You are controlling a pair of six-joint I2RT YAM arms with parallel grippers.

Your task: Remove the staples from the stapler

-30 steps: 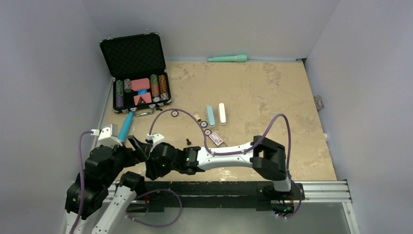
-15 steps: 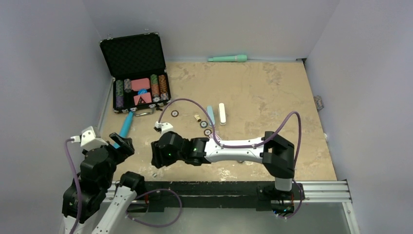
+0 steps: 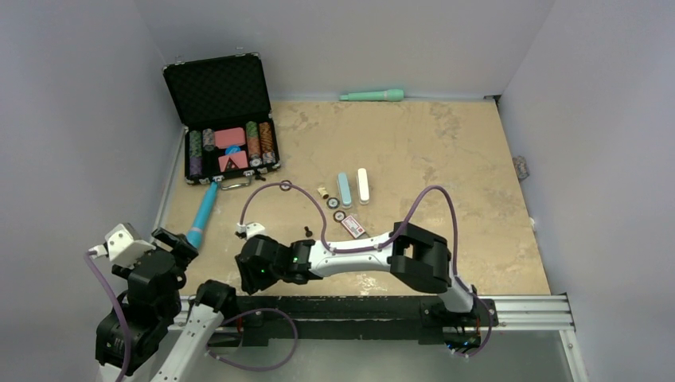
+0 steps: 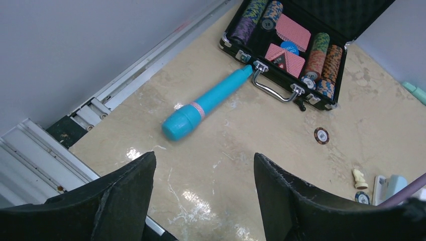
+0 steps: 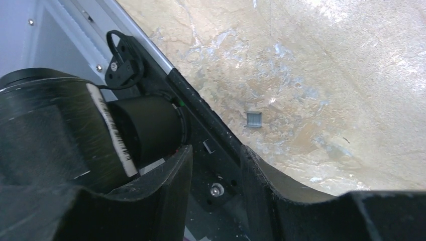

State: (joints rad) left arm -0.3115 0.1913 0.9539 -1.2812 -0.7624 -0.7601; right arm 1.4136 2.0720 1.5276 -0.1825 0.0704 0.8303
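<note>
Now, from above, the left hand [image 3: 178, 241] has drawn back to the near left corner of the table [image 3: 446, 143], a little apart from the right hand [image 3: 252, 278], which it was crowding a second ago. The right hand has swung down to hang over the near edge. Neither carries anything I can see. No stapler is plainly recognisable; my best guess is the pale blue bar [image 3: 344, 189] and the cream bar [image 3: 363, 185], lying side by side near the table's middle, untouched and exactly where they lay before. A red-and-white slip [image 3: 353, 228] sits just nearer than them, its print too small to read. The left wrist view shows that hand [image 4: 201, 165] spread wide with only bare table between its fingers. The blue microphone [image 4: 206, 105] lies beyond it, and the open chip case [image 4: 341, 12] sits toward the far left corner. A blue disc [image 4: 290, 47] in the case bears white lettering too blurred to make out. The right wrist view shows the right hand [image 5: 216, 155] released, fingers parted around nothing, and what looks like a small grey staple strip [image 5: 253, 119] loose on the table just inside the near edge. That suggests the staples are already out; both hands are closing.
</note>
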